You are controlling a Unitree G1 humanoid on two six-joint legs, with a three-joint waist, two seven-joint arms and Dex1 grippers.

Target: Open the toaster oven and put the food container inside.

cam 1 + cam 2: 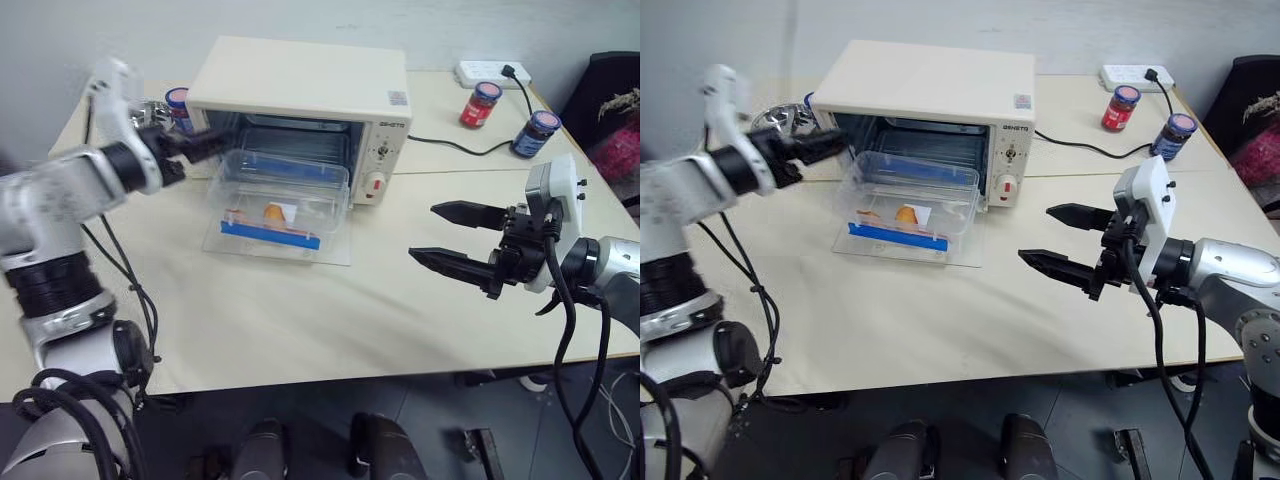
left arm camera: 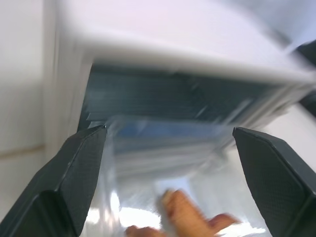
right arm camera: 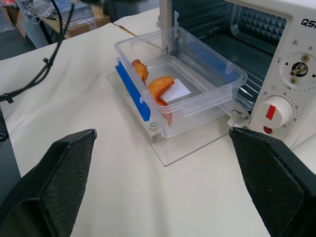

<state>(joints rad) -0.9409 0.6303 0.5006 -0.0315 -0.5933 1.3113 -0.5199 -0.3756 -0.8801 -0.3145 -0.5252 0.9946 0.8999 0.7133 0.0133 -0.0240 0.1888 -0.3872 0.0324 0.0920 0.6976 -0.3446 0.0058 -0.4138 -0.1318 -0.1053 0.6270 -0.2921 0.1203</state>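
Toaster oven (image 1: 300, 95) with door dropped open; food container (image 1: 280, 205) resting on the door, outside the cavity. Left gripper (image 1: 205, 147) and right gripper (image 1: 450, 235) both spread, holding nothing. Best practice: push the container's near wall squarely, level, straight inward.

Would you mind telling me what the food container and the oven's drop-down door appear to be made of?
The food container looks like clear, glossy plastic: the fried pieces show through its walls, and it has blue clip strips, probably opaque plastic. The toaster oven has a door that is a clear flat pane, lying open under the container; glass or acrylic, I cannot tell which.
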